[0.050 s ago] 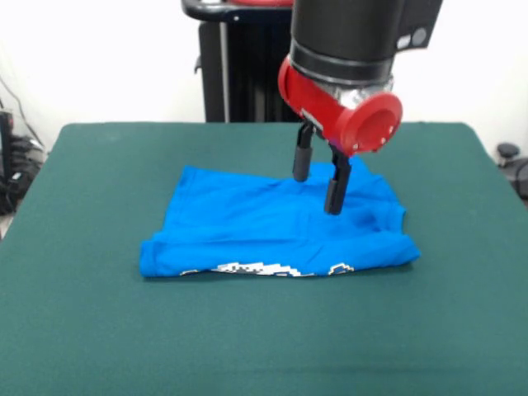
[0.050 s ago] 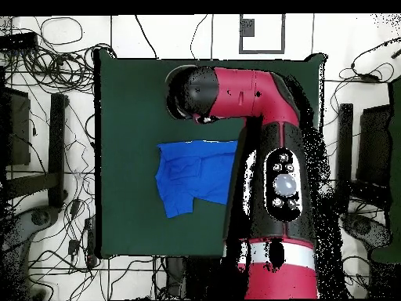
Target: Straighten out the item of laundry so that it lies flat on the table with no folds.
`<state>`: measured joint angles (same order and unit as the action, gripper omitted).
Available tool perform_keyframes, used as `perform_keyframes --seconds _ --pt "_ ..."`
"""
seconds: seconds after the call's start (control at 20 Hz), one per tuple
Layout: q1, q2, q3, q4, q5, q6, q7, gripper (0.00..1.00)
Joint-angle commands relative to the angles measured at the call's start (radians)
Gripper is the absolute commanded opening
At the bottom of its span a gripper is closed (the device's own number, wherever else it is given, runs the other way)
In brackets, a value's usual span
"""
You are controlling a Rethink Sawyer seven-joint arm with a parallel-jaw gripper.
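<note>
Front view: the blue T-shirt [image 1: 272, 227] lies near the middle of the green worktop [image 1: 91, 330], folded over on itself, so that a strip of its white and black pixel graphic [image 1: 276, 269] peeps out along the near edge. The cloth is rumpled, with creases running across it and a thick rolled fold at the near left corner. Above its far right part hangs the gripper [image 1: 320, 181], its two black fingers [image 1: 303, 163] set apart and empty, the tips well clear of the fabric. The red and black arm [image 1: 346, 74] comes down to it from above. From overhead, the arm [image 2: 270, 149] covers the shirt's right side [image 2: 192, 176].
</note>
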<state>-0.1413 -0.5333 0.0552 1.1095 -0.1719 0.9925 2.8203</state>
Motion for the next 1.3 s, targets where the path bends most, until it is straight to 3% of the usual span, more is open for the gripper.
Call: perform_keyframes --seconds 0.05,0.7,1.3 --pt "0.03 0.062 -0.002 0.106 0.006 0.018 0.061 1.0" --pt "0.03 0.048 0.007 0.15 0.02 -0.009 0.04 1.0" --pt "0.032 0.083 0.005 0.074 0.008 0.029 0.029 1.0"
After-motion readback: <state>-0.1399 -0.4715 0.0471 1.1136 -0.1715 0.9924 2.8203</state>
